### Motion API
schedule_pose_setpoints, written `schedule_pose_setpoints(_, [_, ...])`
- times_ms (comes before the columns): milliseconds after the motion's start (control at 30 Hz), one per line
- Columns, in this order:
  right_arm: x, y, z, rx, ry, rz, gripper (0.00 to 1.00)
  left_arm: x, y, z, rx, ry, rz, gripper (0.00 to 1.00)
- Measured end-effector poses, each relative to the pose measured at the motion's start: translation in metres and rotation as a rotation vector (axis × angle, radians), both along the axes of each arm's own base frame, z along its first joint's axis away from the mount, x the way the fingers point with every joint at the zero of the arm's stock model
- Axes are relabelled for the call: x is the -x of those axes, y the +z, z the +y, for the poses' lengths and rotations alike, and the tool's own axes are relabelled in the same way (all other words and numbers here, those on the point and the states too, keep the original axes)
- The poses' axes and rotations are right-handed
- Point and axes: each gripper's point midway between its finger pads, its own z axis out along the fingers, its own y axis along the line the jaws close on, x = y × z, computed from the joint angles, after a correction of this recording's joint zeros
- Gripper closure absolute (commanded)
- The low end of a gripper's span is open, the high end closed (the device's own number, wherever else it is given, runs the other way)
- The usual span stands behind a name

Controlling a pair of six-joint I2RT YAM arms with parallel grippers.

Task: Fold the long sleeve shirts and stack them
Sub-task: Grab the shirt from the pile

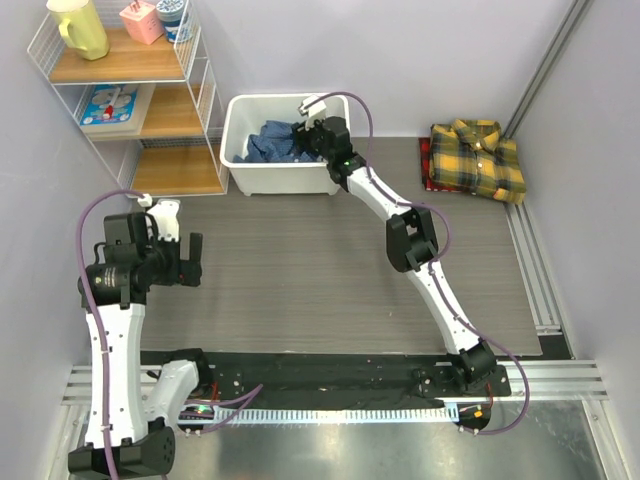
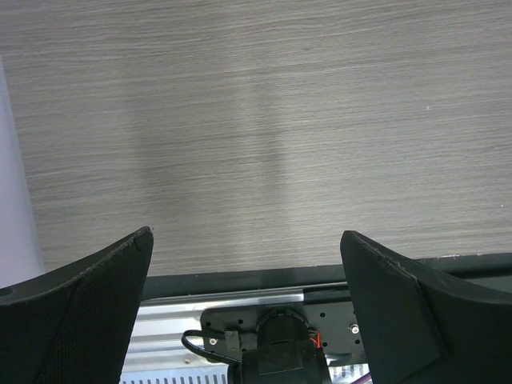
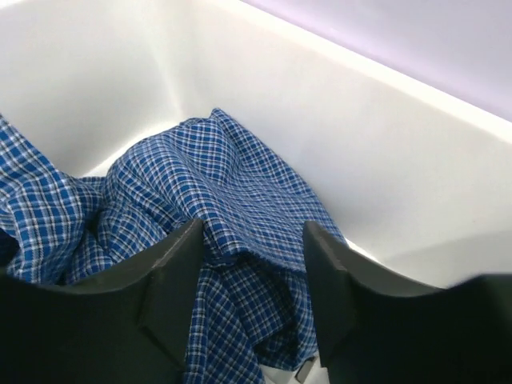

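Yellow plaid shirt (image 1: 478, 158) — folded, far right of table (image 1: 300, 265); blue shirt (image 3: 232, 184) — yet to fold and stack, crumpled in white bin (image 1: 236, 125), right gripper (image 3: 250, 272) part-open astride a fold; left gripper (image 2: 248, 264) wide open, empty.

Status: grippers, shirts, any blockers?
Left gripper open over table. Right gripper open, in bin over blue shirt. Plaid shirt folded, far right. Nothing blocking.

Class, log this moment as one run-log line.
right gripper: open, at blue shirt in white bin | left gripper: open, empty | plaid shirt: folded, far right
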Motion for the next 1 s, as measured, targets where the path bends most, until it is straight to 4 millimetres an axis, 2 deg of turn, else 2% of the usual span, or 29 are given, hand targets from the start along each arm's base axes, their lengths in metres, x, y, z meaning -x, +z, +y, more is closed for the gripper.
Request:
schedule_pose_setpoints(33, [-0.001, 0.003, 0.001, 0.000, 0.007, -0.018, 0.71, 0.000, 0.000, 0.001, -0.001, 0.007, 0.001, 0.00])
schedule_pose_setpoints(100, [-0.001, 0.007, 0.003, -0.004, 0.016, -0.041, 0.79, -0.001, -0.001, 0.005, -0.006, 0.021, 0.006, 0.00])
schedule_pose_setpoints(133, [-0.001, 0.009, 0.003, -0.005, 0.019, -0.051, 0.92, -0.001, -0.001, 0.005, -0.006, 0.025, 0.009, 0.00])
schedule_pose_setpoints(167, [-0.001, 0.011, 0.004, -0.009, 0.023, -0.060, 0.99, -0.001, -0.002, 0.006, -0.007, 0.028, 0.011, 0.00])
schedule_pose_setpoints(500, [-0.003, 0.022, -0.002, -0.082, 0.013, -0.055, 0.99, -0.001, 0.000, 0.007, -0.007, 0.034, 0.009, 0.00])
schedule_pose_setpoints(567, [-0.001, 0.032, -0.004, -0.113, 0.006, -0.042, 0.99, -0.001, 0.000, 0.006, -0.003, 0.032, 0.007, 0.00])
schedule_pose_setpoints(633, [0.001, 0.053, -0.006, -0.167, 0.000, -0.041, 0.99, -0.001, 0.000, 0.006, 0.001, 0.033, 0.005, 0.00])
schedule_pose_setpoints(733, [0.010, 0.118, -0.012, -0.285, -0.009, -0.081, 0.99, -0.001, 0.001, 0.005, 0.006, 0.037, 0.002, 0.00])
schedule_pose_setpoints(833, [0.032, 0.207, -0.024, -0.419, -0.002, -0.158, 0.99, -0.001, 0.003, 0.004, 0.023, 0.055, -0.008, 0.00])
schedule_pose_setpoints(867, [0.046, 0.249, -0.031, -0.479, 0.009, -0.200, 0.99, -0.002, 0.005, 0.002, 0.034, 0.060, -0.021, 0.00])
schedule_pose_setpoints(933, [0.076, 0.319, -0.046, -0.576, 0.033, -0.277, 0.99, -0.005, 0.012, -0.002, 0.060, 0.061, -0.065, 0.00])
schedule_pose_setpoints(1000, [0.111, 0.383, -0.063, -0.662, 0.063, -0.355, 0.99, -0.010, 0.025, -0.010, 0.105, 0.053, -0.139, 0.00])
